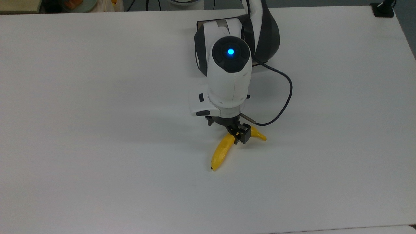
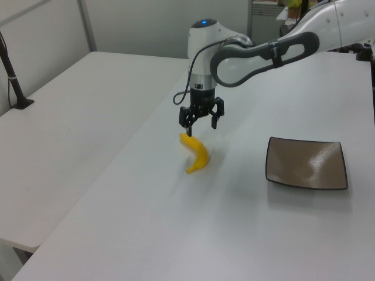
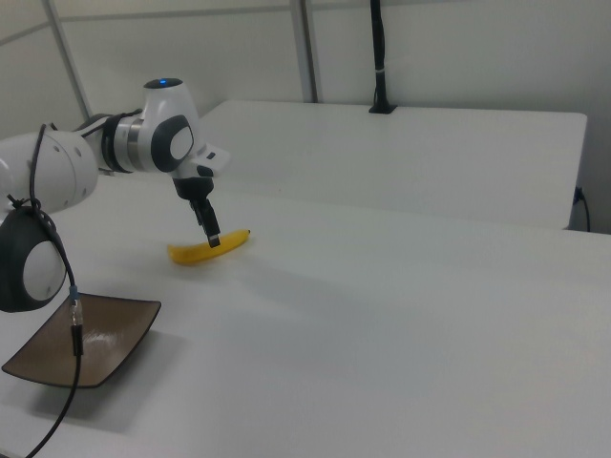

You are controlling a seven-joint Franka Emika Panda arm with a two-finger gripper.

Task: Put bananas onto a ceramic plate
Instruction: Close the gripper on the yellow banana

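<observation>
While the hand hangs spread above the banana, ceramic plate well apart, no readable writing.

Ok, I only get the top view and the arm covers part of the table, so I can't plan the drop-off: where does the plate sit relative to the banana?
Observer: In the left view the plate lies flat on the table, to the right of the banana, with bare table between them. Nothing is on it.
Operator: Is the gripper open?
Observer: Yes. In the left view the gripper has its fingers spread apart, above the banana.
Operator: Is the banana lifted?
Observer: No. In the right view it lies flat on the table.
</observation>
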